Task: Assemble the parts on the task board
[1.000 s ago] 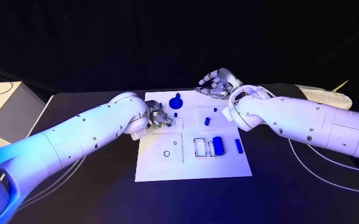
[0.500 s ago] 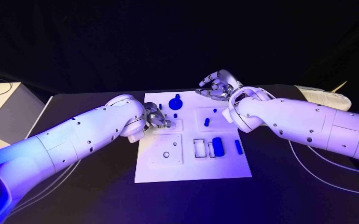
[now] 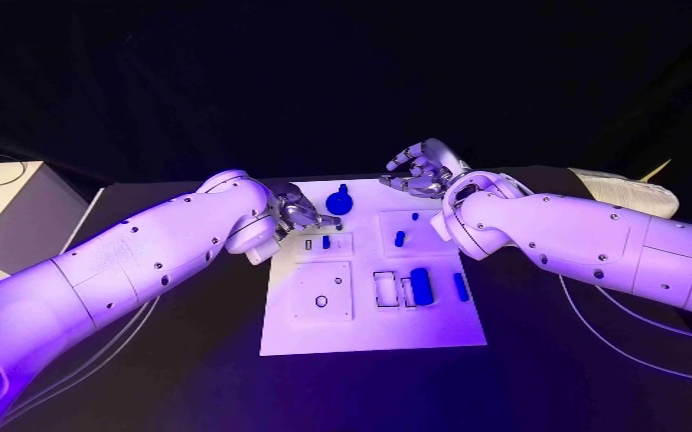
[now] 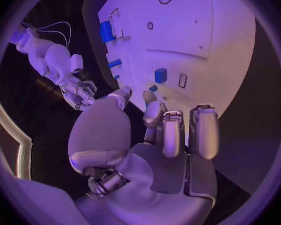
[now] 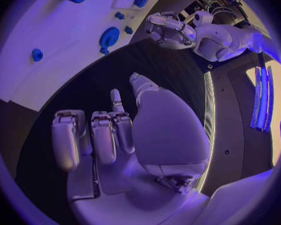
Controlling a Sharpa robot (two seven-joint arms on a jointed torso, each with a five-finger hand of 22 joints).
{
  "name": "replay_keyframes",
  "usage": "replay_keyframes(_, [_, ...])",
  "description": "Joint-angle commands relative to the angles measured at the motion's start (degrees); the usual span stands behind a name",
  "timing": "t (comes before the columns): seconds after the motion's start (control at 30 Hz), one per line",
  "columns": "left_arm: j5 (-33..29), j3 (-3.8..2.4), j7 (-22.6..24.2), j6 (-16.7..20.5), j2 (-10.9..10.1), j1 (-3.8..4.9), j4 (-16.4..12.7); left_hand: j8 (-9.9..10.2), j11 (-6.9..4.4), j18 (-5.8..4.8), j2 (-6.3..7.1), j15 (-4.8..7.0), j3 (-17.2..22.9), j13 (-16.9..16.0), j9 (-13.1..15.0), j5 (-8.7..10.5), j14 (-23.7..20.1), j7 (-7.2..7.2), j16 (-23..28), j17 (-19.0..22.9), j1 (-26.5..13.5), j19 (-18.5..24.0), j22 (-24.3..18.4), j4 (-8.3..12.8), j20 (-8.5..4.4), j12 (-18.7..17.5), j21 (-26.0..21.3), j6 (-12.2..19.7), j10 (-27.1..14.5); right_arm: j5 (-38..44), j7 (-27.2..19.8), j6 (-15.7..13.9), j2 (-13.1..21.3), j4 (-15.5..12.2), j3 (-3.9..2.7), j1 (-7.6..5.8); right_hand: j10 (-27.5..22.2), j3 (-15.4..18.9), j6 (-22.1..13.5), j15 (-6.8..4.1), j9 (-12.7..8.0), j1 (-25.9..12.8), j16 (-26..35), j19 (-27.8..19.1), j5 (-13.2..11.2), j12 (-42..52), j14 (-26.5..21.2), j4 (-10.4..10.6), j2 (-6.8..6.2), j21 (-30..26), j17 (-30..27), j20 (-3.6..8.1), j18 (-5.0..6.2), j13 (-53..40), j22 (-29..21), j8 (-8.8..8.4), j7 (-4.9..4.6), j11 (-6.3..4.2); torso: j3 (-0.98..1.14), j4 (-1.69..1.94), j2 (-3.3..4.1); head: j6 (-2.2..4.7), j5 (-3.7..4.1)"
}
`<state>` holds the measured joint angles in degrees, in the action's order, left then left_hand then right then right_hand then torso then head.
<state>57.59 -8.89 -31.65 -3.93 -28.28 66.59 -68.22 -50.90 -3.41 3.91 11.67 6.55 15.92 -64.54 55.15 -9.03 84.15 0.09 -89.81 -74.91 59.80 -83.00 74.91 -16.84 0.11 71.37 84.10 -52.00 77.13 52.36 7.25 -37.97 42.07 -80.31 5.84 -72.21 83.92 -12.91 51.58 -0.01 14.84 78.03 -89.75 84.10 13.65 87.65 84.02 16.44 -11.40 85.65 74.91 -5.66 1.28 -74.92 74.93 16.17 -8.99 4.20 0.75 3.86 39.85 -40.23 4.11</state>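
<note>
The white task board (image 3: 372,324) lies in the middle of the black table. On it are a round blue disc (image 3: 339,199), a small blue piece (image 3: 326,242) beside a slot, another small piece (image 3: 400,238), a blue cylinder (image 3: 420,282) and a thin blue bar (image 3: 460,285). My left hand (image 3: 296,211) hovers at the board's far left edge, fingers nearly closed and holding nothing; its palm (image 4: 153,150) faces the board (image 4: 197,45). My right hand (image 3: 418,169) hangs beyond the board's far edge, also holding nothing, with its fingers (image 5: 103,135) loosely extended.
A pale box (image 3: 29,207) stands at the table's left side. Another pale object (image 3: 627,187) lies at the far right. Thin cables (image 3: 606,332) trail over the table to the right of the board.
My left hand has risen and shifted a little near the board's far left edge. A small blue piece and a slot now show where it was. The right hand has barely moved.
</note>
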Motion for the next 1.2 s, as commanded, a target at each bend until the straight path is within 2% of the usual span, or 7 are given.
replay_keyframes(0.03, [-2.09,-0.51,0.60,1.01,-0.23,0.02,-0.19,0.48,0.12,-0.71,-0.64,-0.36,-0.80,0.39,0.07,-0.01,5.85,0.15,-0.19,-15.09,0.25,0.55,0.09,0.02,0.07,-0.58,-0.41,0.56,-0.70,0.24,-0.57,0.43,0.10,-0.03,-0.02,0.05,3.03,0.20,-0.34,0.14,0.05,-0.54,0.17,3.54,0.39,-0.28,5.72,0.01,0.25,-0.40,14.06,-0.27,0.17,-12.70,10.44,0.39,-0.11,0.24,0.08,-0.01,0.07,0.11,0.06])
replay_keyframes(0.17, [-2.38,-1.29,0.63,0.67,-0.64,0.05,0.25,1.82,0.68,-0.45,-1.40,-0.80,-2.45,2.55,-0.31,-0.40,5.85,0.78,-0.19,-15.09,1.75,1.29,-1.17,0.04,0.36,-2.42,-1.06,2.00,-2.45,0.24,-0.54,0.43,0.25,-0.10,-0.02,0.06,3.03,0.20,-0.34,0.14,0.05,-0.54,0.17,3.54,0.39,-0.28,5.72,0.01,0.25,-0.40,14.06,-0.27,0.17,-12.70,10.44,0.39,-0.11,0.24,0.11,0.01,0.07,0.19,0.10])
replay_keyframes(0.27, [-2.49,-1.89,0.97,0.88,-0.81,0.08,1.41,7.88,2.67,-0.08,-2.97,-2.47,-2.71,7.85,-4.25,-1.14,5.85,3.15,-0.19,-15.09,5.01,2.41,-2.95,0.03,1.46,-6.54,-2.04,5.66,-6.93,0.24,-0.52,0.43,0.36,-0.16,-0.02,0.06,3.03,0.20,-0.34,0.14,0.05,-0.54,0.17,3.54,0.39,-0.28,5.72,0.01,0.25,-0.40,14.06,-0.27,0.17,-12.70,10.44,0.39,-0.11,0.24,0.15,0.05,0.09,0.29,0.04])
replay_keyframes(0.4, [-2.59,-2.55,1.87,1.55,-0.87,0.27,3.75,12.79,4.25,0.19,-3.62,-3.92,-0.65,10.19,-8.81,-1.42,5.85,4.94,-0.19,-15.09,8.08,3.11,-4.01,0.08,2.87,-7.71,-2.63,6.92,-9.18,0.24,-0.49,0.39,0.55,-0.29,-0.02,0.05,3.00,0.23,-0.44,0.13,0.10,-0.67,0.20,3.53,0.41,-0.31,5.70,0.01,0.28,-0.43,13.99,-0.27,0.18,-12.67,10.42,0.42,-0.11,0.24,0.18,0.00,0.17,0.43,0.01])
replay_keyframes(0.67, [-2.09,-2.95,3.20,2.18,0.01,1.39,8.13,14.03,4.73,0.23,-3.10,-4.34,0.58,11.15,-10.22,-1.48,5.85,5.51,-0.18,-15.08,9.16,3.22,-4.12,0.08,3.31,-8.09,-2.71,7.39,-10.11,0.31,-0.49,0.34,0.95,-0.77,-0.03,0.03,3.00,0.23,-0.44,0.13,0.10,-0.67,0.20,3.53,0.41,-0.31,5.70,0.01,0.28,-0.43,13.99,-0.27,0.18,-12.67,10.42,0.42,-0.11,0.24,0.18,-0.06,0.55,0.64,0.08])
replay_keyframes(1.0, [-1.20,-2.98,4.15,2.14,3.07,2.81,13.93,14.80,5.21,0.24,-2.40,-4.76,0.48,11.60,-11.16,-1.29,5.85,6.04,-0.19,-15.09,8.26,3.26,-4.15,-0.03,3.67,-8.06,-2.73,7.86,-10.51,0.79,-0.51,0.23,1.16,-1.17,-0.05,-0.06,3.00,0.23,-0.44,0.13,0.10,-0.67,0.20,3.53,0.41,-0.31,5.70,0.01,0.28,-0.43,13.99,-0.27,0.18,-12.67,10.42,0.42,-0.11,0.24,0.23,-0.01,1.02,0.96,-0.22])
replay_keyframes(1.2, [-1.06,-2.94,4.41,1.53,4.70,3.17,16.73,14.90,5.27,0.24,-2.35,-4.81,0.42,11.69,-11.29,-1.22,5.85,6.10,-0.19,-15.09,8.08,3.24,-4.11,-0.04,3.72,-8.07,-2.72,7.92,-10.58,0.77,-0.51,0.20,1.08,-1.26,-0.06,-0.13,3.00,0.22,-0.52,0.13,0.12,-0.65,0.20,3.54,0.46,-0.31,5.70,-0.05,0.28,-0.43,13.99,-0.27,0.18,-12.67,10.43,0.43,-0.11,0.24,0.26,-0.04,1.08,0.91,-0.21])
